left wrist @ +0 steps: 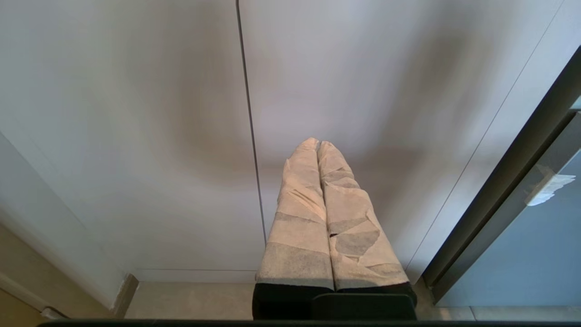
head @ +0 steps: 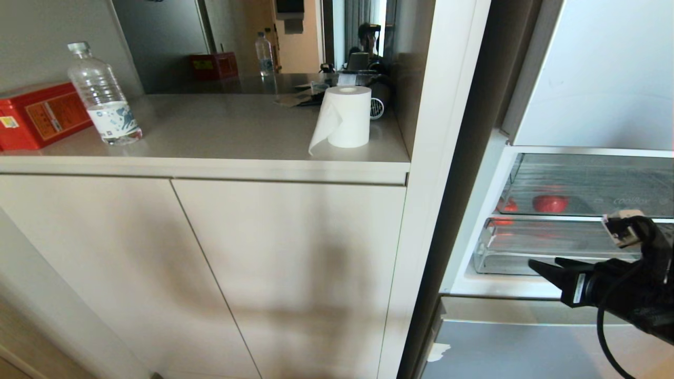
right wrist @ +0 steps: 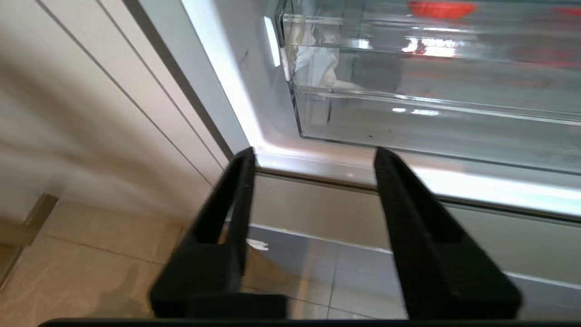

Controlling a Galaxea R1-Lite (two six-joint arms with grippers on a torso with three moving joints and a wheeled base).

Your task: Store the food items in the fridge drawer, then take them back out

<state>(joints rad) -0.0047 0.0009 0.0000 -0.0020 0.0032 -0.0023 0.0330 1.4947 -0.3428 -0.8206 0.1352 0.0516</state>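
Right hand (head: 545, 269) at lower right of head view, fingers spread, empty, just in front of the fridge drawer (head: 526, 247); red fruit (head: 550, 203) sits in the upper clear drawer; looks like the approach step; next needs the drawer pulled out; left hand (left wrist: 318, 144) pressed together, parked by the cabinet doors (left wrist: 136, 113).

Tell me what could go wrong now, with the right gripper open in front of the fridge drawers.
The right gripper hangs low, nearer the deeper clear bin than the fridge drawer, so it may reach for the wrong one. The red fruit behind the drawer's clear front could roll if the drawer is jerked. The left gripper is shut facing the cabinet door, so it likely cannot help.
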